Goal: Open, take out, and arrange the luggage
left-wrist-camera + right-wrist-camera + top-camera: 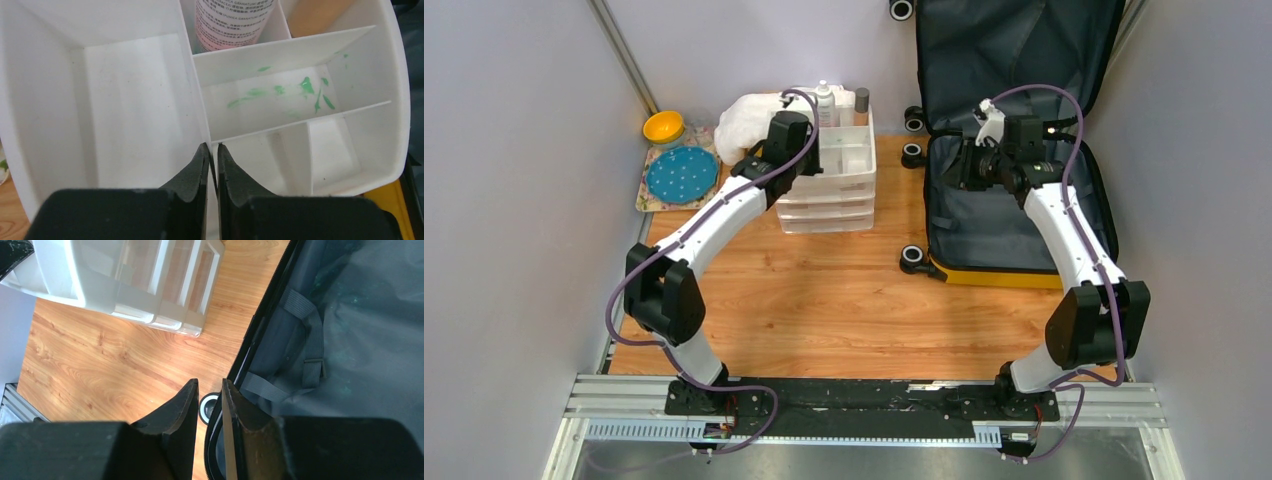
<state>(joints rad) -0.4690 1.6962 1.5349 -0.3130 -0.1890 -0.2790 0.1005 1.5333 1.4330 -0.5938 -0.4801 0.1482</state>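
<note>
**Hard plastic, woven cloth and wood grain**

The surface (pixel 844 300) shows an orange-brown wood grain with a smooth, low sheen. The luggage (pixel 1009 276) has a hard yellow shell, smooth and glossy. Its lining (pixel 370 315) is dark grey cloth, matt and creased, crossed by woven webbing straps (pixel 312 335). The organiser (pixel 130 100) is smooth white plastic, smeared with green in one compartment, and its drawers (pixel 150 285) are translucent. Just left of the organiser lies a fluffy white towel (pixel 742 120). The fingers (pixel 196 175) of the left end effector (pixel 212 147) and of the right end effector (pixel 210 385) are matt black and faintly grainy. The near rail (pixel 624 405) is bare silvery metal.
</note>
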